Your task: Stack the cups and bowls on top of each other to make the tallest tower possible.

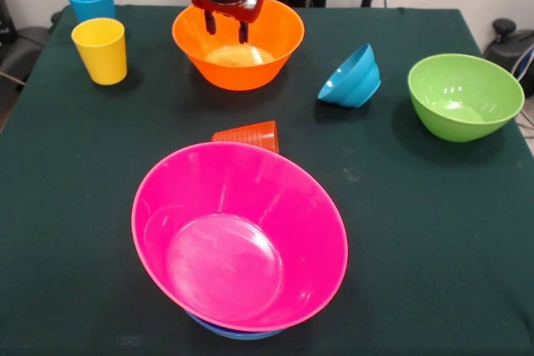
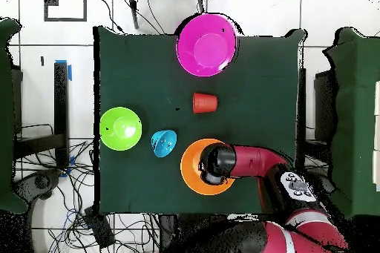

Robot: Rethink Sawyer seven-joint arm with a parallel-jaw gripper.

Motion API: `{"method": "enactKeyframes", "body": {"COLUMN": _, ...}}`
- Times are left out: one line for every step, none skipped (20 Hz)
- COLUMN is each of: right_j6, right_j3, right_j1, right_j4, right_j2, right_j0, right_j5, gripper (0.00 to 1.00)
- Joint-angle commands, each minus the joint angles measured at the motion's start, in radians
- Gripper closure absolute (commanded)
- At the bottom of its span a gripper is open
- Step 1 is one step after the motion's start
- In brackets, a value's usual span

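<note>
Gripper hangs inside the orange bowl, its two short fingers fully parted and holding nothing. To lift it cleanly, I'd straddle the rim wall, one finger inside, and close squarely. That bowl sits upright, mouth up, at the table's back; the red cup lies tipped beside the pink bowl.
</note>
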Motion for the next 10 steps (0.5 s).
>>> {"method": "enactKeyframes", "body": {"right_j6": -0.054, "right_j3": -0.064, "right_j1": -0.083, "right_j4": 0.032, "right_j2": 0.071, "right_j0": -0.001, "right_j5": 0.128, "gripper": 0.00}}
{"method": "enactKeyframes", "body": {"right_j6": -0.061, "right_j3": -0.071, "right_j1": -0.090, "right_j4": 0.030, "right_j2": 0.074, "right_j0": -0.001, "right_j5": 0.139, "gripper": 0.00}}
{"method": "enactKeyframes", "body": {"right_j6": -0.063, "right_j3": -0.071, "right_j1": -0.094, "right_j4": 0.031, "right_j2": 0.079, "right_j0": -0.006, "right_j5": 0.145, "gripper": 0.00}}
{"method": "enactKeyframes", "body": {"right_j6": -0.064, "right_j3": -0.066, "right_j1": -0.104, "right_j4": 0.036, "right_j2": 0.084, "right_j0": -0.010, "right_j5": 0.155, "gripper": 0.00}}
{"method": "enactKeyframes", "body": {"right_j6": -0.065, "right_j3": -0.066, "right_j1": -0.111, "right_j4": 0.039, "right_j2": 0.086, "right_j0": -0.012, "right_j5": 0.168, "gripper": 0.00}}
{"method": "enactKeyframes", "body": {"right_j6": -0.067, "right_j3": -0.065, "right_j1": -0.119, "right_j4": 0.040, "right_j2": 0.089, "right_j0": -0.013, "right_j5": 0.179, "gripper": 0.00}}
{"method": "enactKeyframes", "body": {"right_j6": -0.070, "right_j3": -0.063, "right_j1": -0.128, "right_j4": 0.042, "right_j2": 0.092, "right_j0": -0.014, "right_j5": 0.189, "gripper": 0.00}}
{"method": "enactKeyframes", "body": {"right_j6": -0.071, "right_j3": -0.064, "right_j1": -0.134, "right_j4": 0.040, "right_j2": 0.093, "right_j0": -0.014, "right_j5": 0.196, "gripper": 0.00}}
{"method": "enactKeyframes", "body": {"right_j6": -0.077, "right_j3": -0.067, "right_j1": -0.138, "right_j4": 0.038, "right_j2": 0.095, "right_j0": -0.016, "right_j5": 0.204, "gripper": 0.00}}
{"method": "enactKeyframes", "body": {"right_j6": -0.083, "right_j3": -0.061, "right_j1": -0.145, "right_j4": 0.038, "right_j2": 0.099, "right_j0": -0.021, "right_j5": 0.211, "gripper": 0.00}}
